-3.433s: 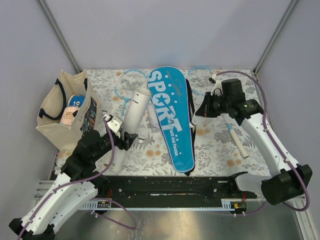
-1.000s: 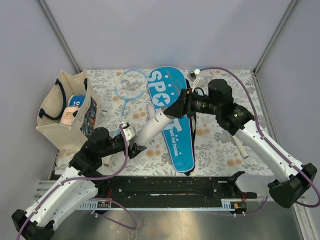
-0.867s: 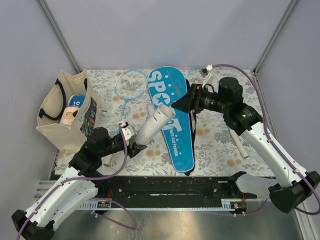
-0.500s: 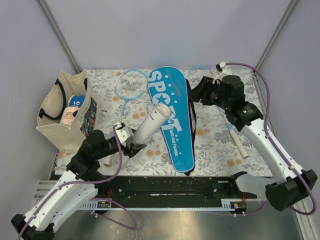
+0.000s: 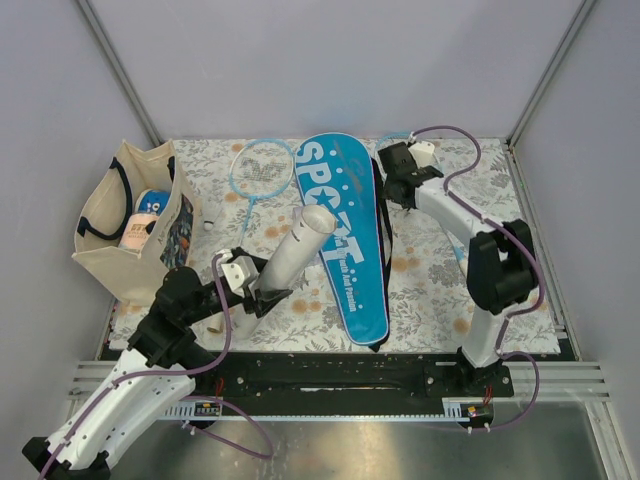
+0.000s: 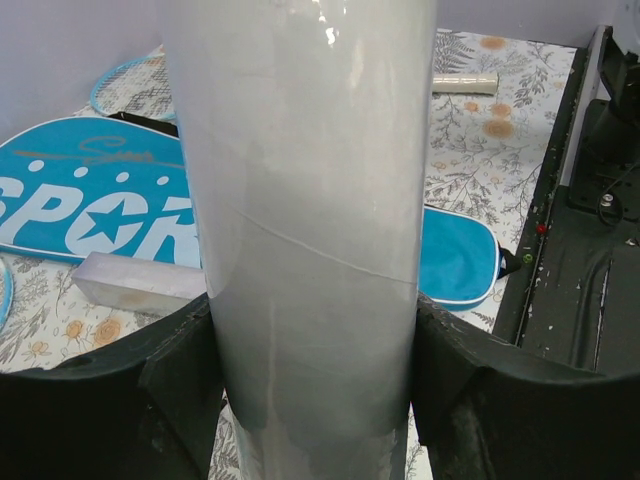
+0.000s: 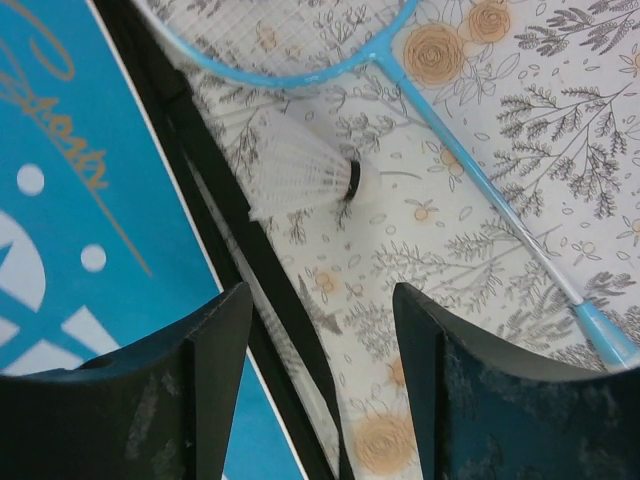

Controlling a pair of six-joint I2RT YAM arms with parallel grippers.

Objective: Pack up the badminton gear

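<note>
My left gripper (image 5: 262, 292) is shut on the lower end of the long white tube (image 5: 297, 248), which tilts up with its open mouth over the blue "SPORT" cover (image 5: 345, 235). In the left wrist view the tube (image 6: 310, 200) fills the space between the black fingers (image 6: 175, 380). My right gripper (image 5: 396, 185) hangs open and empty over the table beside the cover's black edge (image 7: 215, 230). A white shuttlecock (image 7: 300, 165) lies just beyond its fingertips, beside a light-blue racket (image 7: 480, 180). Another racket (image 5: 262, 165) lies left of the cover.
A canvas tote bag (image 5: 110, 240) with items inside stands at the left edge. A white racket handle (image 6: 465, 83) lies on the flowered cloth. A black rail (image 5: 330, 375) runs along the near edge. Grey walls close in the back and sides.
My right arm has drawn back from the tube's mouth to the far right of the cover, its jaws slightly wider. My left gripper has tipped the tube up more steeply.
</note>
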